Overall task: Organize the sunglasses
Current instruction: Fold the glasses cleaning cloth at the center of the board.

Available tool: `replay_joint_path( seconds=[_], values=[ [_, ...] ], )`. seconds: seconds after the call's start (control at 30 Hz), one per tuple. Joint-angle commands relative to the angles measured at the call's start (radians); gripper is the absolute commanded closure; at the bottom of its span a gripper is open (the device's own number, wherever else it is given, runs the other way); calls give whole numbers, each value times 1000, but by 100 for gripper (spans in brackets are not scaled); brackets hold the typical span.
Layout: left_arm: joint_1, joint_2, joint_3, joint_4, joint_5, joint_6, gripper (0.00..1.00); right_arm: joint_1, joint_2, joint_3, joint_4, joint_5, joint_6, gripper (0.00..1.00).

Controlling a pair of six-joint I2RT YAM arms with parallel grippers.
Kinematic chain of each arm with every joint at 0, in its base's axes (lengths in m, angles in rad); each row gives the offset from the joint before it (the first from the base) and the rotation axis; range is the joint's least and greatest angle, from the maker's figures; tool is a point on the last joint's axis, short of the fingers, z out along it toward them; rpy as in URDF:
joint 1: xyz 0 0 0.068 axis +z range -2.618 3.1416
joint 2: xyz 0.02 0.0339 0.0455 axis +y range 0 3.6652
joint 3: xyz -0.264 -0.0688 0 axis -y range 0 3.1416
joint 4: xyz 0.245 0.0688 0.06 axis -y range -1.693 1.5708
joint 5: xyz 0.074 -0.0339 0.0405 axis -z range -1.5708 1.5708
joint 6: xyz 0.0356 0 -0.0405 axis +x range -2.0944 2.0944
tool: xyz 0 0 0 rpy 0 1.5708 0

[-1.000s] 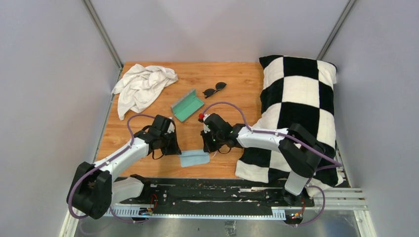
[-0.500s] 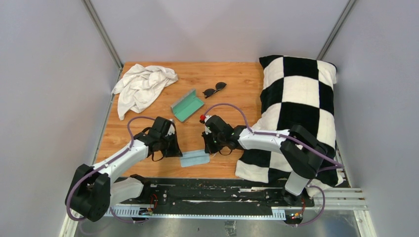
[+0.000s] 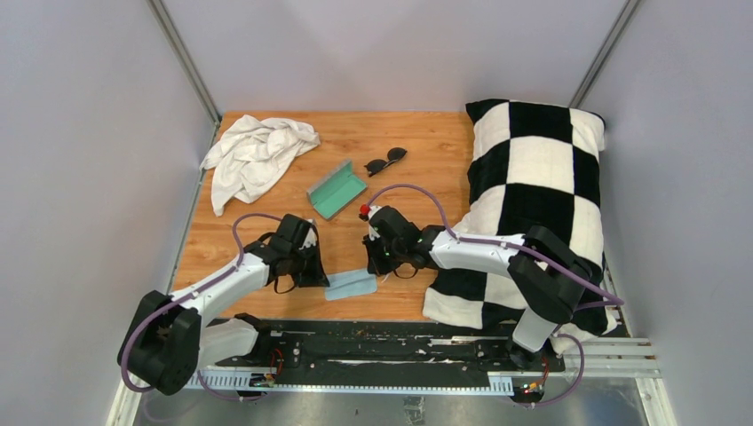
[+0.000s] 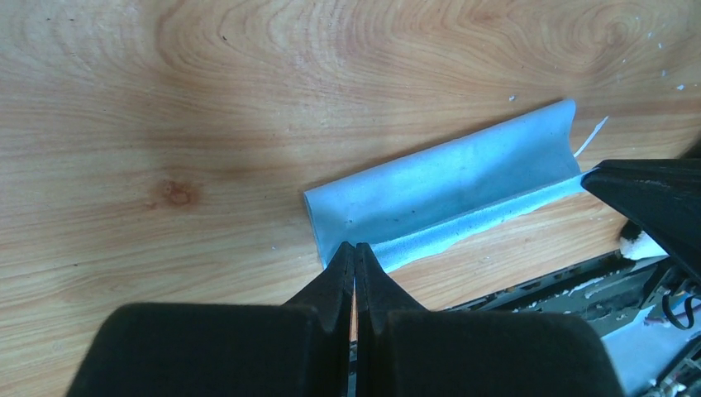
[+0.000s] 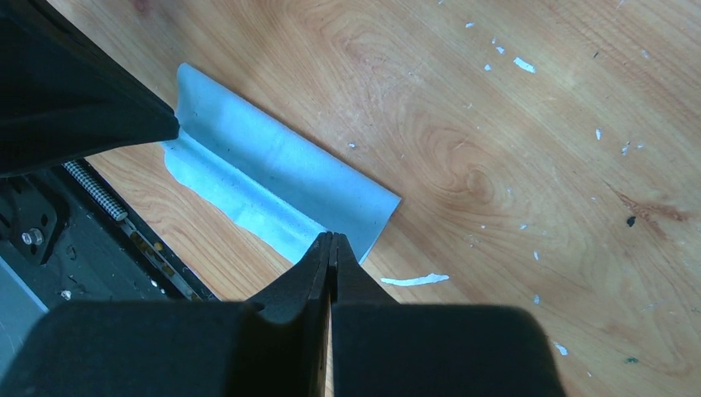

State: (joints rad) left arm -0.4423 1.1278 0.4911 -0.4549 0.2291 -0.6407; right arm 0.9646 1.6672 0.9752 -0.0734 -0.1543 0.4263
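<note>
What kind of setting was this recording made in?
Probably a lab test cell, not a home. Plain grey wall panels enclose a wooden table. The left arm and right arm are bolted to a metal base frame. The props are sunglasses, a checkered pillow and a light blue cloth.

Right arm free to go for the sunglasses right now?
Probably not yet: the right gripper is shut on the blue cloth. The sunglasses lie uncovered on the table beyond it, so the path looks open.
</note>
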Motion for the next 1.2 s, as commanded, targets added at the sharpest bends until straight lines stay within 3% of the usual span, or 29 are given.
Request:
replay_joint_path(
  seconds=[0.0,1.17],
  values=[
    [-10,18,-21,9,1,-6,100,14,10,-29,-15,18,2,100],
    [-21,10,-12,-19,-22,-20,100,35,31,-50,-26,0,-26,100]
  ],
)
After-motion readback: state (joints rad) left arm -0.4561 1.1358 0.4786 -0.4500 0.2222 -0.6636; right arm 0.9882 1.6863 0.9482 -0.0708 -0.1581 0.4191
